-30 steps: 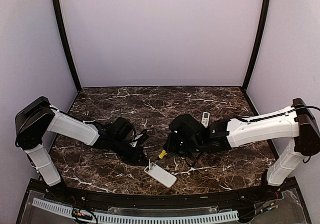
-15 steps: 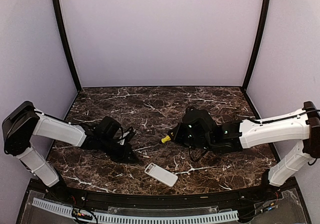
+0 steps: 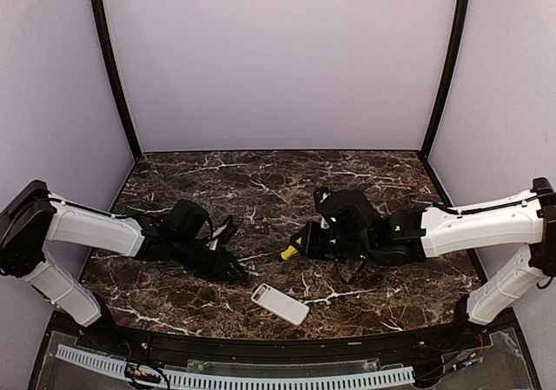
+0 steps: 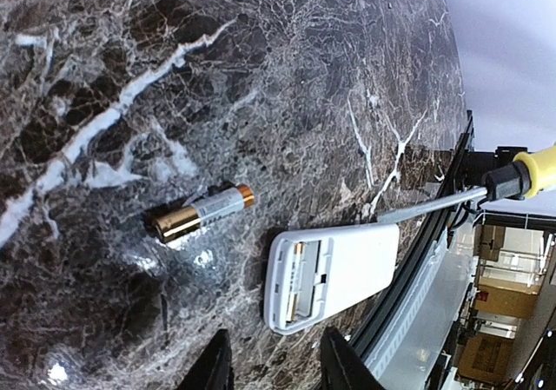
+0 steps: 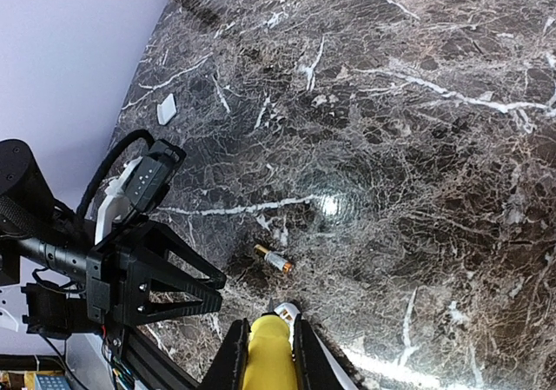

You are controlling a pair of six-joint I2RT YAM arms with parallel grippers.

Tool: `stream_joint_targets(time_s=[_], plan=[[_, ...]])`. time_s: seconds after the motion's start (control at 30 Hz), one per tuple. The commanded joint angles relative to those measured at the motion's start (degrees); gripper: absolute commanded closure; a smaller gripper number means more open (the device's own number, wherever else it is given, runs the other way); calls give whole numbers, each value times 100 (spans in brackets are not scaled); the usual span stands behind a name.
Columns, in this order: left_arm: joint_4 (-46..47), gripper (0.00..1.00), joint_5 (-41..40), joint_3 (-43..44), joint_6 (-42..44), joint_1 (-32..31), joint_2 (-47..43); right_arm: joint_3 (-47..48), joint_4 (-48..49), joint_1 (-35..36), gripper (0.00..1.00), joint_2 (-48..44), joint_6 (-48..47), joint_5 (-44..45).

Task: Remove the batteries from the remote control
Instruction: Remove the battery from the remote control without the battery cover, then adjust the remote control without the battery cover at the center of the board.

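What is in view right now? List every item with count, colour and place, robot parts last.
remote control: one, white, back up with its battery bay open, near the table's near edge
batteries: two, gold and grey, one lying on the table beside the remote control, not touching it, one still in its bay
screwdriver: one, yellow handle, metal shaft, held right of centre
cover: one, small, flat, white, on the table near a wall
table: one, dark marble, white veins
left pincer: open, empty, low by the loose battery
right pincer: shut on the screwdriver handle
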Motion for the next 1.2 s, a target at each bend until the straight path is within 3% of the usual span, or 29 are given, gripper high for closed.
stream_joint_targets(time_s=[0.0,0.2,0.47,0.83,1.07,1.17], plan=[[39,62,151,-75,-556,-168,-151,125,-147,-22,100,-55,-935,-409],[452,52,359,-286,-1698,-519,-61,289,-668,-68,100,-41,-1076,-172],[1282,50,386,-353,-2706,-1105,496,197,-475,-137,100,-281,-1155,-119],[1145,50,235,170,-2320,-1137,1220,-294,-240,-150,100,-808,-897,46],[-44,50,-350,1079,-1235,-1069,1381,-368,-265,-148,100,-932,-886,112],[-122,50,-342,1340,-984,-1060,1576,-396,-309,-148,100,-948,-829,148]])
